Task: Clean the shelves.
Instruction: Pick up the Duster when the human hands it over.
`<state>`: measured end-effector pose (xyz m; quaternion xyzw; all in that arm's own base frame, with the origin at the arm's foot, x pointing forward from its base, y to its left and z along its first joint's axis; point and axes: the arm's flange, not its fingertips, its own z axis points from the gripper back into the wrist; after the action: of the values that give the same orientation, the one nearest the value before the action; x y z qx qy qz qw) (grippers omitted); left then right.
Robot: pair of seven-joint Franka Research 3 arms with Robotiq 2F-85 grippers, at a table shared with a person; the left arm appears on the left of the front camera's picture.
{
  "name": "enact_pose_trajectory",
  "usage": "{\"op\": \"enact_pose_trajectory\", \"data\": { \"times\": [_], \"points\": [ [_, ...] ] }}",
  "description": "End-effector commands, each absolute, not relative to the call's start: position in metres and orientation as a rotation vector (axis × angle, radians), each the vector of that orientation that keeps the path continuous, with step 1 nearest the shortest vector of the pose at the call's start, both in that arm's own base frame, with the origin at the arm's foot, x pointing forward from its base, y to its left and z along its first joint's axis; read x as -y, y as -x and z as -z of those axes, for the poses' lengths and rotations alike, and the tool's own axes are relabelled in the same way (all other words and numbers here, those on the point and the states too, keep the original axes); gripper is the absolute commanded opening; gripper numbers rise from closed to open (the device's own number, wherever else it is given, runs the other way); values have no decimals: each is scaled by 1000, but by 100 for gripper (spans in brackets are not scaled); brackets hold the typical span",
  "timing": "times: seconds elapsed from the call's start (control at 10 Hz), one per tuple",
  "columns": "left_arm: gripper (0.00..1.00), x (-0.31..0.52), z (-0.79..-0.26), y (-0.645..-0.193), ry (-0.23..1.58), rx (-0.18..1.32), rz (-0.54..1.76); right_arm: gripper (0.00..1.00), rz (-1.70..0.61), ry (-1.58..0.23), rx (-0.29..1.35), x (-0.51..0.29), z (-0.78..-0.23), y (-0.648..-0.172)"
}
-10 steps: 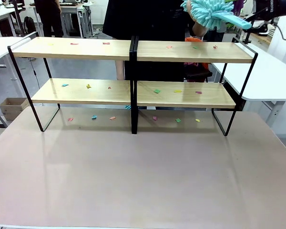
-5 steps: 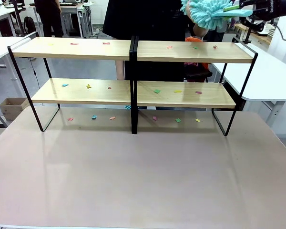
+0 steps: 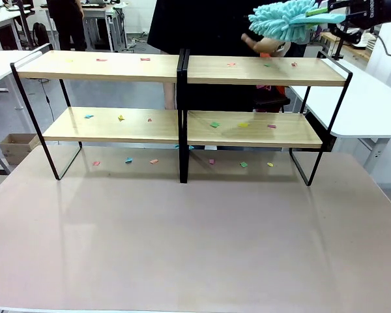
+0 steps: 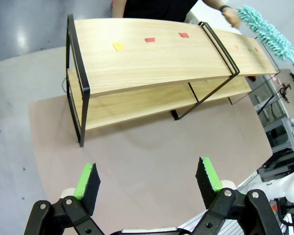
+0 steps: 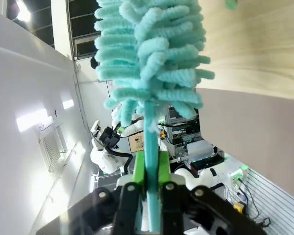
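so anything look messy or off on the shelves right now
Yes: small coloured scraps lie scattered over both tiers of the shelves and on the tabletop beneath. They stand straight, undamaged. The right gripper holds a duster above.

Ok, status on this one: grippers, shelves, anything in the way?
Right gripper shut on duster handle, above right end of shelves. Left gripper open, empty. Coloured scraps on both tiers. Person's hand under duster head, by top right board.

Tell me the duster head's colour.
Turquoise duster, with shaggy chenille strands; it shows best in the right wrist view.
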<state>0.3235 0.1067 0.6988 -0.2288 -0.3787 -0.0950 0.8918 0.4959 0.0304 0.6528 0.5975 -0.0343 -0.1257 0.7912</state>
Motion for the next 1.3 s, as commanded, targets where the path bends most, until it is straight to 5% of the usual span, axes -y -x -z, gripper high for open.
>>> {"op": "enact_pose_trajectory", "data": {
  "times": [0.0,0.5,0.8,1.1,1.2],
  "points": [
    [100,-106,-699,-321,477,786,200,0,155,-1273,97,-16,-678,-474],
    [100,-106,-699,-321,477,786,200,0,-438,-848,137,85,-759,-247],
    [100,-106,-699,-321,477,786,200,0,-564,-690,31,132,-717,-203],
    [100,-106,-699,-321,477,786,200,0,-528,-593,-58,130,-673,-215],
    [100,-106,-699,-321,477,786,200,0,-557,-663,-42,137,-697,-199]
  ]
}}
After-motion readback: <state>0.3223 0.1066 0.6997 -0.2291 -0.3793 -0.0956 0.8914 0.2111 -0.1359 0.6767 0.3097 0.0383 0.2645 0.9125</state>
